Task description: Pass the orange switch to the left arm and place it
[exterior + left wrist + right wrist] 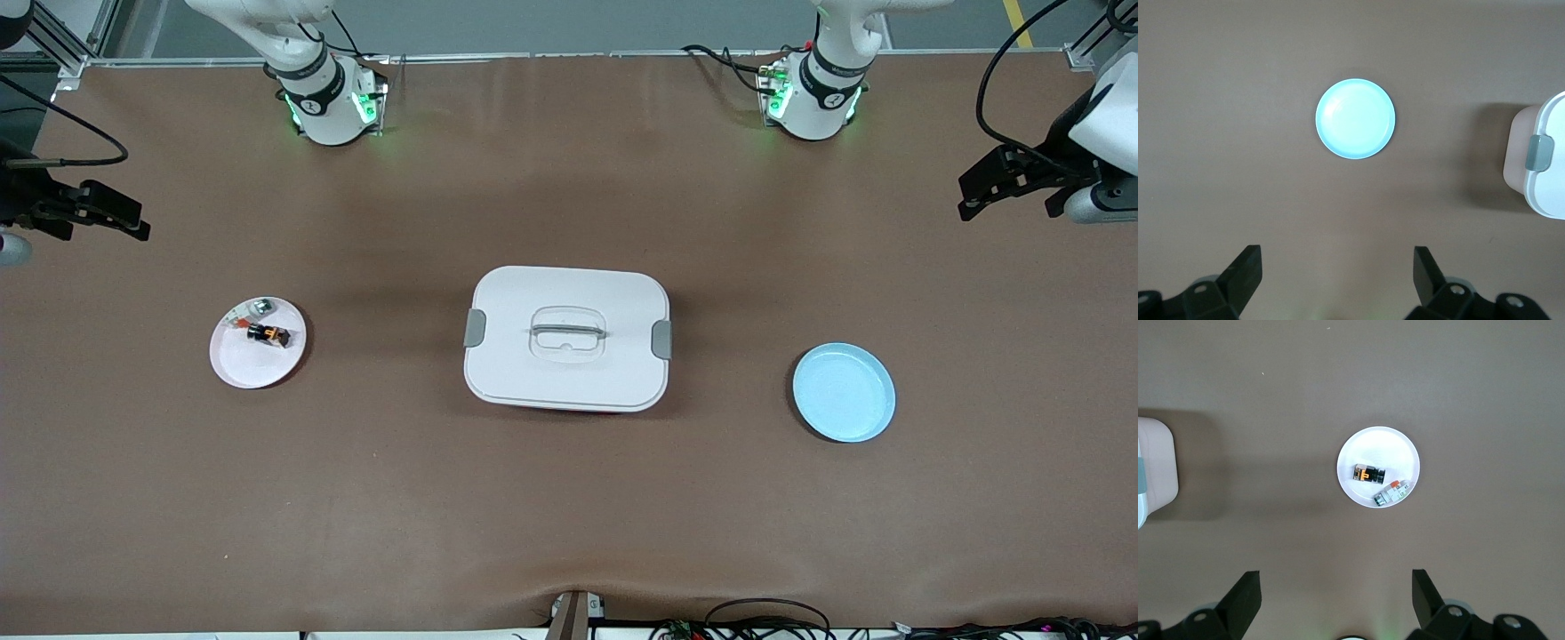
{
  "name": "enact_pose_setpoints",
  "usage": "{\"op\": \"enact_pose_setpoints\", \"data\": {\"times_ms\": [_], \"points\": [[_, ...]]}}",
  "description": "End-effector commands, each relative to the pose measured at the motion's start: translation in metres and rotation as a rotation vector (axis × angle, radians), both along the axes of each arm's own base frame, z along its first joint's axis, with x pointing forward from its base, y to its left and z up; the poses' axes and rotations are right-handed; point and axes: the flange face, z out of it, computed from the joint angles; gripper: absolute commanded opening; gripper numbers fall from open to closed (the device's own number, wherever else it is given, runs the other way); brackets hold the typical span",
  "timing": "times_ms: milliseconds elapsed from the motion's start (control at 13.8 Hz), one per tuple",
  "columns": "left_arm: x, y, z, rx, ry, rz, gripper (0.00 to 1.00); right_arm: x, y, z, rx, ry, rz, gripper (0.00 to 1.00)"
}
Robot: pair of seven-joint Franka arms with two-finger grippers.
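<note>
The orange switch (268,334) lies on the pink plate (238,364), toward the right arm's end of the surface from the box (566,338). The blue plate (844,392) sits toward the left arm's end. The left end effector (1338,270) and right end effector (1336,590) hang high with fingers apart, holding nothing.

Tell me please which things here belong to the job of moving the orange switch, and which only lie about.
Belong to the job:
orange switch on the pink plate
box, to avoid
right gripper, open
left gripper, open
blue plate, to place on

Only lying about:
small white-and-orange piece, beside the switch
</note>
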Motion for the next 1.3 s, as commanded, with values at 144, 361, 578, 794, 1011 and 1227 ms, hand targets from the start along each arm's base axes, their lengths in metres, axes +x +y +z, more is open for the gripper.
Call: {"op": "enact_pose_setpoints", "data": {"times_ms": [144,361,578,794,1011,1227], "points": [[-0.001,0.0,0.006,-0.016,-0.01,0.013,1.0,0.002,-0.002,0.003,-0.009,-0.005,0.0,1.0],[-0.001,-0.004,0.006,-0.017,-0.01,0.004,1.0,0.002,0.0,0.003,-0.009,-0.005,0.003,1.0],[-0.003,0.0,0.01,-0.018,-0.01,0.011,1.0,0.002,0.0,0.003,-0.008,-0.005,0.005,1.0],[-0.003,-0.001,0.008,-0.018,-0.005,0.02,1.0,0.001,-0.005,0.004,-0.009,-0.005,-0.005,1.0],[-0.003,0.0,0.006,-0.017,0.004,0.025,1.0,-0.001,-0.017,0.011,-0.006,-0.014,-0.026,1.0],[-0.001,0.0,0.003,-0.016,0.008,0.025,1.0,-0.004,-0.02,0.013,-0.005,0.007,-0.043,1.0]]}}
